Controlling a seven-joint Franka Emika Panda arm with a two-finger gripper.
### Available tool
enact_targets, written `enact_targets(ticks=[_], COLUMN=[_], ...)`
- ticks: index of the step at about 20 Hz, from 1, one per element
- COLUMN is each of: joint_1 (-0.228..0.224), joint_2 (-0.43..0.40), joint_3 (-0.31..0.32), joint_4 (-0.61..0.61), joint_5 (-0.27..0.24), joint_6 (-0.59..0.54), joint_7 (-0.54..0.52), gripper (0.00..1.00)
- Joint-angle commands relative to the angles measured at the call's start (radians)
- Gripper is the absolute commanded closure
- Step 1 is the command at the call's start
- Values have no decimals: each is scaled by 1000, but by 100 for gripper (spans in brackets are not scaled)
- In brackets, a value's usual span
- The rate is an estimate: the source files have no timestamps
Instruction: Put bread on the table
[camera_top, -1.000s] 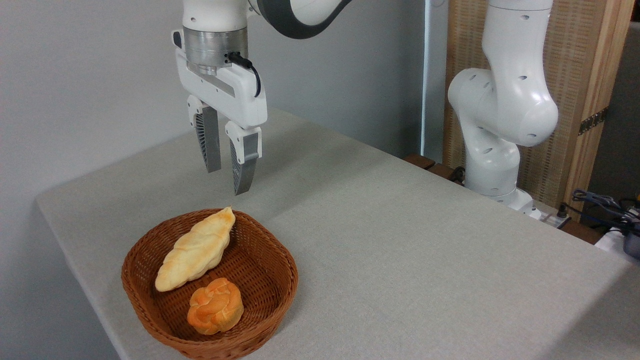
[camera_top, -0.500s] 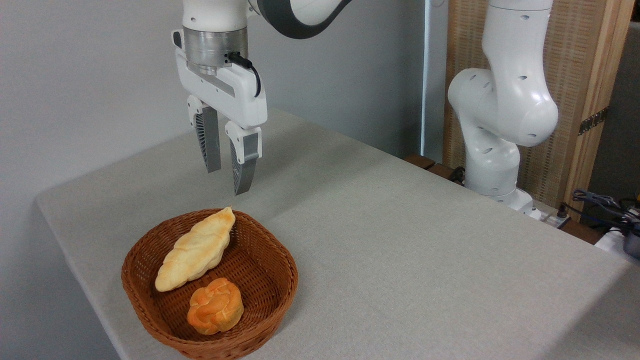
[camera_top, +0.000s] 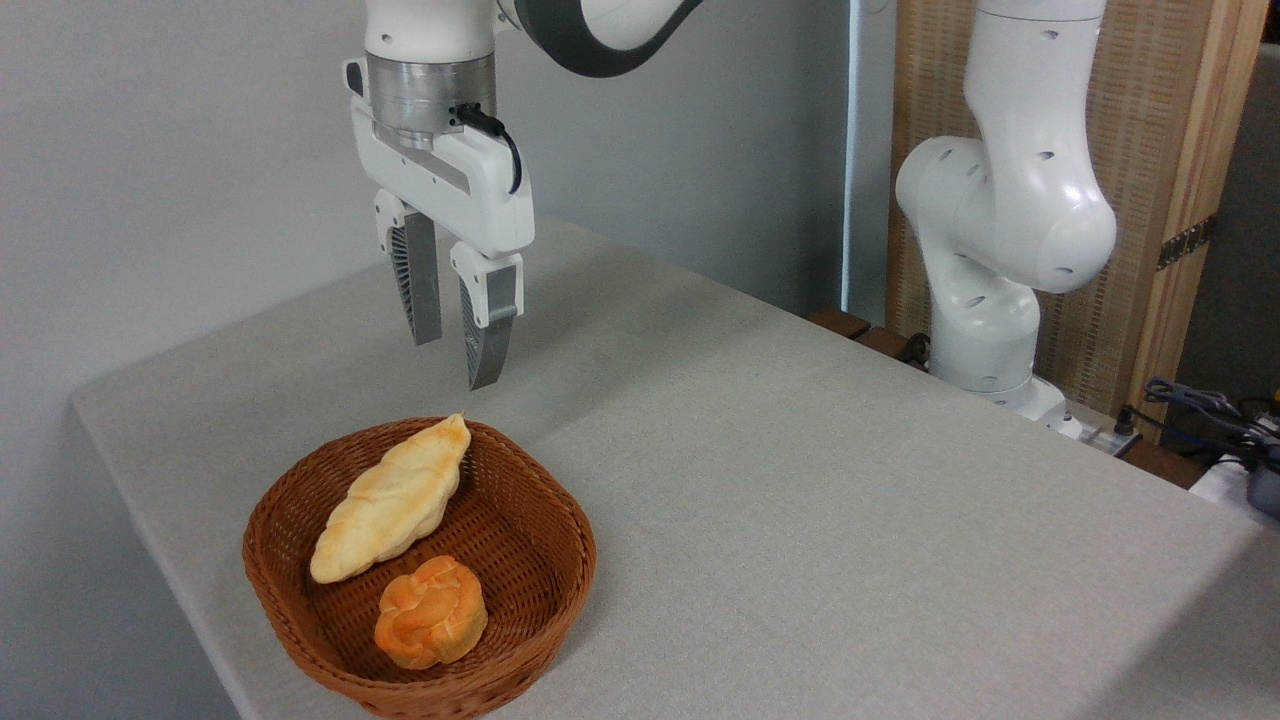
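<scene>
Gripper (camera_top: 456, 364) open above bread (camera_top: 391, 502)

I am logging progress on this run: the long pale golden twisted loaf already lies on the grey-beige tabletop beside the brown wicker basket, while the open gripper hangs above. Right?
Not quite. The fixed camera shows the long pale golden twisted loaf lying inside the brown wicker basket, next to a small round orange knotted bun, not on the grey-beige tabletop. The open gripper does hang above.
</scene>
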Motion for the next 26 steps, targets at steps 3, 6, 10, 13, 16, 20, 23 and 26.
enact_targets(ticks=[3, 6, 10, 13, 16, 20, 23, 26], joint_1=[-2, -2, -2, -2, -2, -2, -2, -2], joint_2=[-2, -2, -2, -3, -2, 4, 4, 4], joint_3=[5, 5, 5, 5, 5, 6, 5, 3], joint_4=[19, 19, 19, 19, 29, 43, 42, 42], joint_5=[-15, -15, -15, -15, -13, -4, -2, -2], joint_6=[-28, -28, -28, -30, -28, -27, -28, -66], joint_7=[-14, -14, -14, -17, -14, -7, -13, -7], gripper=[0, 0, 0, 0, 0, 0, 0, 0])
